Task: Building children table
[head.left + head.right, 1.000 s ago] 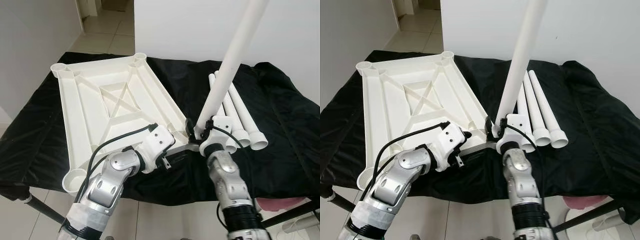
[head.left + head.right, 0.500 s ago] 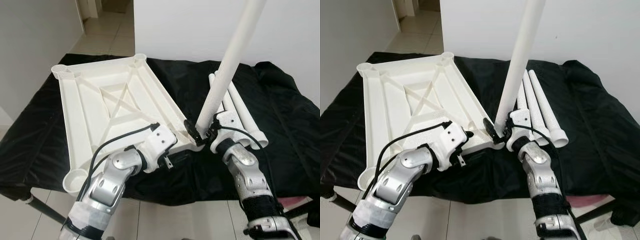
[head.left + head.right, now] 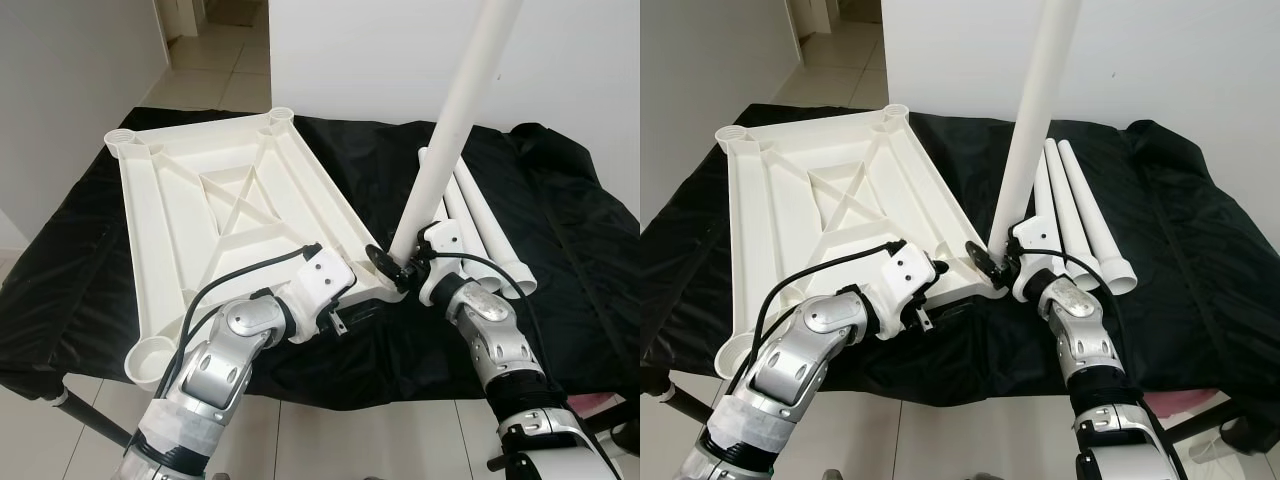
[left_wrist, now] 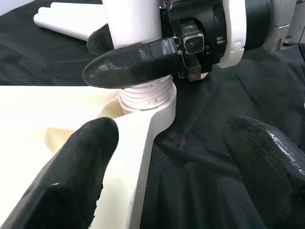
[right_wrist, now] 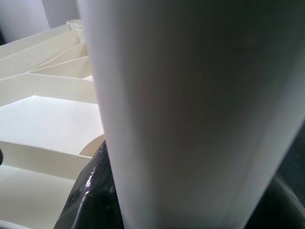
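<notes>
The white tabletop (image 3: pixel 200 200) lies upside down on the black-covered table. A long white leg (image 3: pixel 450 120) stands nearly upright at the tabletop's near right corner, and my right gripper (image 3: pixel 388 263) is shut on its lower end. In the left wrist view the leg's threaded end (image 4: pixel 145 93) sits in the corner socket (image 4: pixel 157 114), with a right finger (image 4: pixel 133 62) across the leg just above it. My left gripper (image 4: pixel 176 167) is open, its fingers either side of that corner's edge. It sits low at the tabletop's near rim (image 3: pixel 345 300).
Three spare white legs (image 3: pixel 480 225) lie side by side on the black cloth (image 3: pixel 570 290), right of the upright leg. The table's front edge runs just below my arms. Tiled floor (image 3: pixel 210 80) and a white wall lie beyond.
My right forearm has swung out to the right and its wrist has turned around the leg. The leg's foot stays at the corner socket. The left arm has hardly moved.
</notes>
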`<state>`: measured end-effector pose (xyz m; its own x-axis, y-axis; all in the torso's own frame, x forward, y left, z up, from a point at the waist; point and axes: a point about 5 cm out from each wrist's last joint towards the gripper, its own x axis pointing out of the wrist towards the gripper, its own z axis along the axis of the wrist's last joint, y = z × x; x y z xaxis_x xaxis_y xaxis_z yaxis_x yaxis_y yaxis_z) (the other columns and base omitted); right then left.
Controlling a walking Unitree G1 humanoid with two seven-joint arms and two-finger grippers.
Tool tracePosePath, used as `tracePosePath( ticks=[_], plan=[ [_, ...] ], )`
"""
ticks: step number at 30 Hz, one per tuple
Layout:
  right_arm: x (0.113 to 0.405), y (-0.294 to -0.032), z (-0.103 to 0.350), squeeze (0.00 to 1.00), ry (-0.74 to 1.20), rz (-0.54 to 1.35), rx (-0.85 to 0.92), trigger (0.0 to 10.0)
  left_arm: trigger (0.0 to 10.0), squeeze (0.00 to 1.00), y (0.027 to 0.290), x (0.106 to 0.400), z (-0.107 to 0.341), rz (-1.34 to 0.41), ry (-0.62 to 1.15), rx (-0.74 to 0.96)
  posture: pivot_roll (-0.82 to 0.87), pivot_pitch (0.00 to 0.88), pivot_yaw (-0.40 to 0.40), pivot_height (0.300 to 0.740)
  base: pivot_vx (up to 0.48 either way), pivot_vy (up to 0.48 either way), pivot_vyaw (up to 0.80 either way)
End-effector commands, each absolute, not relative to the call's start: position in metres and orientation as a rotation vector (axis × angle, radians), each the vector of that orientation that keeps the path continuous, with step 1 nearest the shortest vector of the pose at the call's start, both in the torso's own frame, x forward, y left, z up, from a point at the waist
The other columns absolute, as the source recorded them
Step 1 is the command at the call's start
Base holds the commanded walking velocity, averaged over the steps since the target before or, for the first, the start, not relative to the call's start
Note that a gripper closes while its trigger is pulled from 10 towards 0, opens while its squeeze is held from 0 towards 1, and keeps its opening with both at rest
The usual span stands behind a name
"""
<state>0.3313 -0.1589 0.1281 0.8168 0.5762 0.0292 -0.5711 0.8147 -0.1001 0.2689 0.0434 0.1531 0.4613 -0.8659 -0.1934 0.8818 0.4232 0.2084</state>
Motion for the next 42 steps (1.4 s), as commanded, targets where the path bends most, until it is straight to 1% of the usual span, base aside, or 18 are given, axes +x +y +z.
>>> tracePosePath(
  ticks=[1,4,5,6,7,15,16,18,19,24,29,30,32,33,34,35,36,42],
  plan=[
    [0.332,-0.161,0.123,0.00,-0.037,0.621,-0.086,0.0,10.0,0.00,0.043,0.270,0.153,-1.056,0.048,0.302,-0.01,0.000,-0.025,0.740,0.000,0.000,0.00],
    [0.332,-0.162,0.123,0.00,-0.039,0.615,-0.081,0.0,10.0,0.00,0.042,0.269,0.152,-1.059,0.049,0.302,-0.01,0.000,-0.026,0.740,0.000,0.000,0.00],
    [0.331,-0.163,0.122,0.00,-0.035,0.605,-0.076,5.7,10.0,0.00,0.042,0.269,0.152,-1.060,0.050,0.301,-0.01,0.000,-0.027,0.740,0.000,0.000,0.00],
    [0.331,-0.163,0.122,0.00,-0.035,0.605,-0.076,5.7,10.0,0.00,0.042,0.269,0.152,-1.060,0.050,0.301,-0.01,0.000,-0.027,0.740,0.000,0.000,0.00],
    [0.330,-0.163,0.122,0.00,-0.037,0.595,-0.065,10.0,10.0,0.00,0.042,0.269,0.152,-1.060,0.050,0.299,-0.01,0.000,-0.029,0.740,0.000,0.000,0.00],
    [0.329,-0.162,0.122,0.00,-0.038,0.576,-0.051,10.0,10.0,0.00,0.043,0.269,0.151,-1.059,0.051,0.299,-0.01,0.000,-0.032,0.740,0.000,0.000,0.00],
    [0.324,-0.157,0.126,0.00,-0.078,0.511,-0.005,10.0,10.0,0.00,0.043,0.268,0.150,-1.053,0.055,0.296,-0.01,0.000,-0.041,0.740,0.000,0.000,0.00],
    [0.322,-0.155,0.128,0.00,-0.096,0.484,0.010,10.0,10.0,0.00,0.043,0.268,0.150,-1.050,0.057,0.294,-0.01,0.000,-0.041,0.740,0.000,0.000,0.00],
    [0.320,-0.152,0.130,0.00,-0.114,0.432,0.029,10.0,10.0,0.00,0.043,0.267,0.150,-1.048,0.058,0.291,-0.01,0.000,-0.045,0.740,0.000,0.000,0.00],
    [0.318,-0.151,0.132,0.00,-0.130,0.354,0.045,10.0,10.0,0.00,0.043,0.267,0.150,-1.046,0.058,0.289,0.00,0.000,-0.049,0.740,0.000,0.000,0.00],
    [0.313,-0.151,0.132,0.00,-0.116,0.015,0.111,10.0,10.0,0.00,0.044,0.265,0.148,-1.036,0.065,0.282,-0.01,0.000,-0.059,0.740,0.000,0.000,0.00],
    [0.313,-0.151,0.132,0.00,-0.116,0.015,0.111,10.0,10.0,0.00,0.044,0.265,0.148,-1.036,0.065,0.282,-0.01,0.000,-0.059,0.740,0.000,0.000,0.00],
    [0.313,-0.154,0.129,0.00,-0.092,-0.145,0.125,10.0,10.0,0.00,0.043,0.265,0.147,-1.038,0.067,0.277,-0.01,0.000,-0.058,0.740,0.000,0.000,0.00],
    [0.313,-0.154,0.129,0.00,-0.092,-0.145,0.125,10.0,10.0,0.00,0.043,0.265,0.147,-1.038,0.067,0.277,-0.01,0.000,-0.058,0.740,0.000,0.000,0.00],
    [0.312,-0.156,0.128,0.00,-0.078,-0.225,0.123,10.0,10.0,0.00,0.042,0.264,0.147,-1.040,0.069,0.274,-0.01,0.000,-0.057,0.740,0.000,0.000,0.00],
    [0.311,-0.148,0.129,0.00,-0.070,-0.260,0.140,10.0,10.0,0.00,0.042,0.263,0.146,-1.046,0.071,0.272,-0.02,0.000,-0.053,0.740,0.000,0.000,0.00],
    [0.311,-0.143,0.131,0.00,-0.077,-0.240,0.137,10.0,10.0,0.00,0.041,0.263,0.146,-1.048,0.073,0.272,-0.02,0.000,-0.052,0.740,0.000,0.000,0.00],
    [0.307,-0.135,0.135,0.00,-0.077,-0.198,0.132,10.0,10.0,0.00,0.041,0.263,0.146,-1.049,0.075,0.270,-0.03,0.000,-0.049,0.740,0.000,0.000,0.00]
  ],
)
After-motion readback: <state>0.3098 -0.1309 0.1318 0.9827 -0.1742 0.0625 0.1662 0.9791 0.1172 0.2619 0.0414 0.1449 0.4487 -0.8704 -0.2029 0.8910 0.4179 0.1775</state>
